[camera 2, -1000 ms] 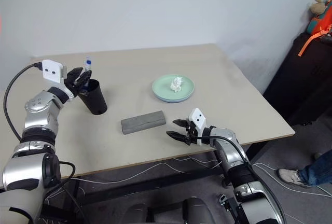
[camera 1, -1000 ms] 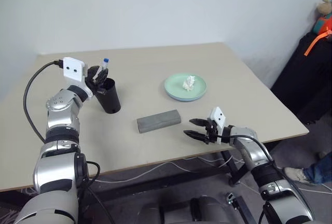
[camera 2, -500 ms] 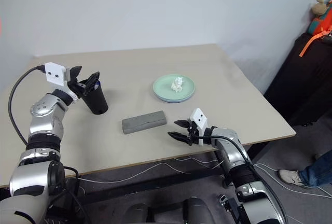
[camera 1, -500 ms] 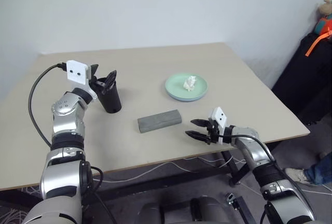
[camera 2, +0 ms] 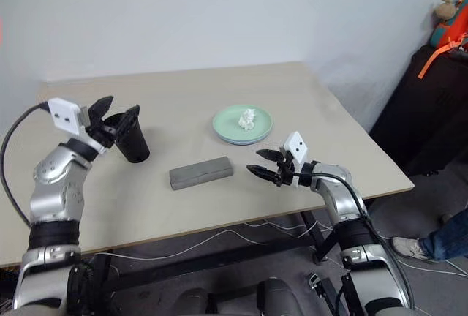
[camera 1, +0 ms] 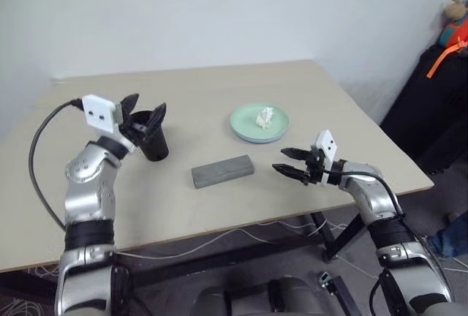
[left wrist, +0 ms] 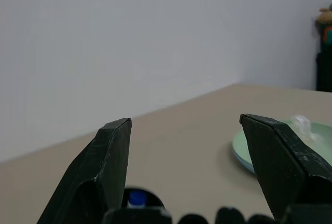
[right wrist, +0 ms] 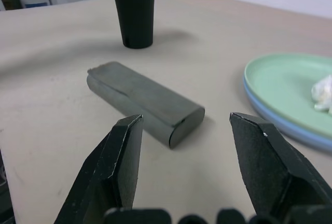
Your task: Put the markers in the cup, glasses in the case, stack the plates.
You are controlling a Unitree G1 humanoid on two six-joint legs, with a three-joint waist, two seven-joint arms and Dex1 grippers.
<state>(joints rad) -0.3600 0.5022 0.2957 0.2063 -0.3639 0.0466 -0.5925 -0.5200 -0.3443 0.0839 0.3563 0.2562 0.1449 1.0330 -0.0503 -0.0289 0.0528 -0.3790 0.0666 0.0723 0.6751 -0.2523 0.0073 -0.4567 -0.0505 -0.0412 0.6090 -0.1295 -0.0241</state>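
**A:** Where is the cup point(camera 1: 154, 143)?

**B:** It stands on the desk point(camera 1: 219, 96). A blue marker point(left wrist: 137, 198) cap peeks out of it. I cannot tell if both markers are inside.

**A:** And the plates?

**B:** They look stacked, green plate point(right wrist: 290, 86) on blue plate point(right wrist: 290, 128). They sit to the right of the cup, with a white paper wad point(camera 1: 265, 117) on top.

**A:** The glasses?

**B:** The case point(camera 1: 222, 171) is shut. It lies in front of the cup, a bit to the right. No glasses lie out, so they may be inside.

**A:** What are the hands doing?

**B:** The left gripper point(camera 1: 145, 115) is right by the cup rim, fingers spread and empty. The right gripper point(camera 1: 290, 163) hangs past the case, fingers spread and empty too.

**A:** So what is left?

**B:** Not much, I think.

**A:** The room?

**B:** A plain tan desk, a white wall point(camera 1: 219, 9), and cables point(camera 1: 241, 235) on the floor.
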